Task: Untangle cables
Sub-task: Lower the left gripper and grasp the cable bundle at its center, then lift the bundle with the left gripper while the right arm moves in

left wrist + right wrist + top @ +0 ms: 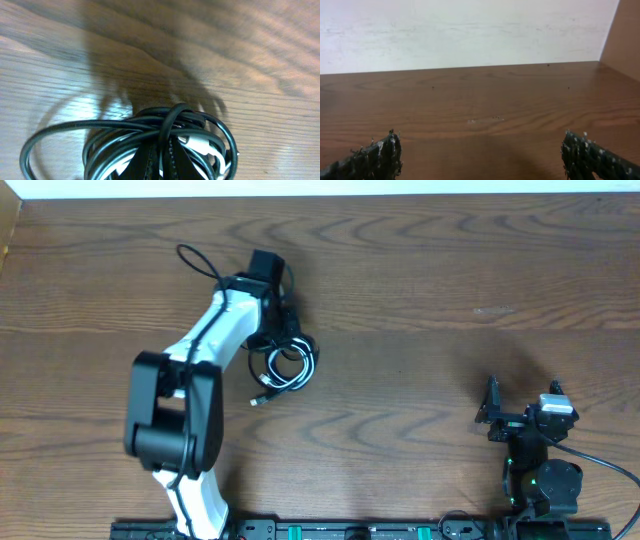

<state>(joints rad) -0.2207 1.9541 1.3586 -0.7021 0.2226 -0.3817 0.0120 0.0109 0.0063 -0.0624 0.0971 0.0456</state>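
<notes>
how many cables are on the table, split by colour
black cable: 1
white cable: 1
total: 2

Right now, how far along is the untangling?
Done: nothing visible; the black cable and white cable lie wound together in one coil. In hand: the left pincer is shut on the black cable. To do: pulling them apart; the right pincer hangs open, away from them.
</notes>
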